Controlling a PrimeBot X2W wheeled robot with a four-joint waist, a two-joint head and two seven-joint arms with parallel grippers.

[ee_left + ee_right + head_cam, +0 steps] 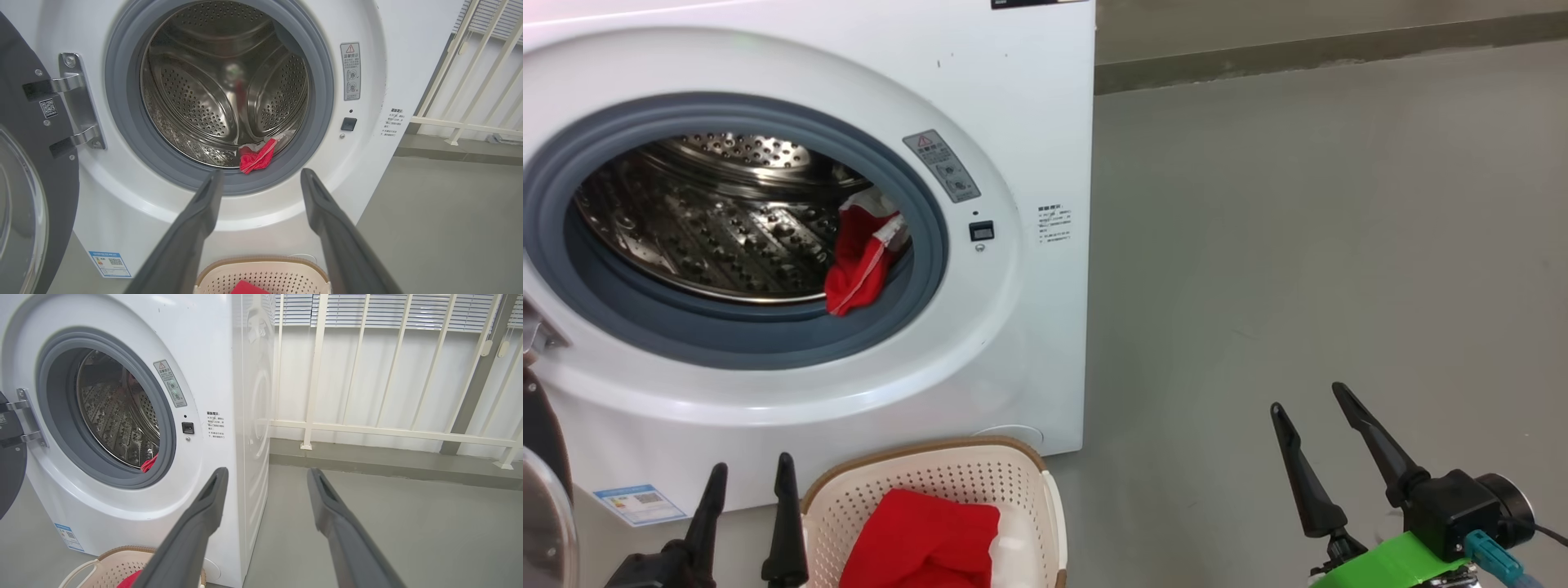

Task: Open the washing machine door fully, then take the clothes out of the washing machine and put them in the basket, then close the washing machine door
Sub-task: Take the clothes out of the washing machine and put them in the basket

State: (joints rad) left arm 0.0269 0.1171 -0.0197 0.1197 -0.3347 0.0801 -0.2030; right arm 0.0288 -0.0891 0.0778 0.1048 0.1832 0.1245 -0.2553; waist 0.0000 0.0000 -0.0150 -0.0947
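Clothes [858,269] bright red, white-trimmed, bunched at washing machine [1013,122] mouth

Glossy white washing machine [1013,98], matt rubber ring [727,343], shiny perforated steel drum [711,237]; soft cloth clothes [858,261]; perforated plastic basket [1013,482]; matt floor [1298,245].

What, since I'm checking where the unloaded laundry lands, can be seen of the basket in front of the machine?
The basket is a small cream-white perforated plastic tub, rounded-rectangular, with a brown woven-look rim and a pale side handle. It stands upright on the grey floor just before the washing machine, below its opening; whether the two touch cannot be told. A red garment lies inside beside a white item. The open left gripper stands at its left, holding nothing.
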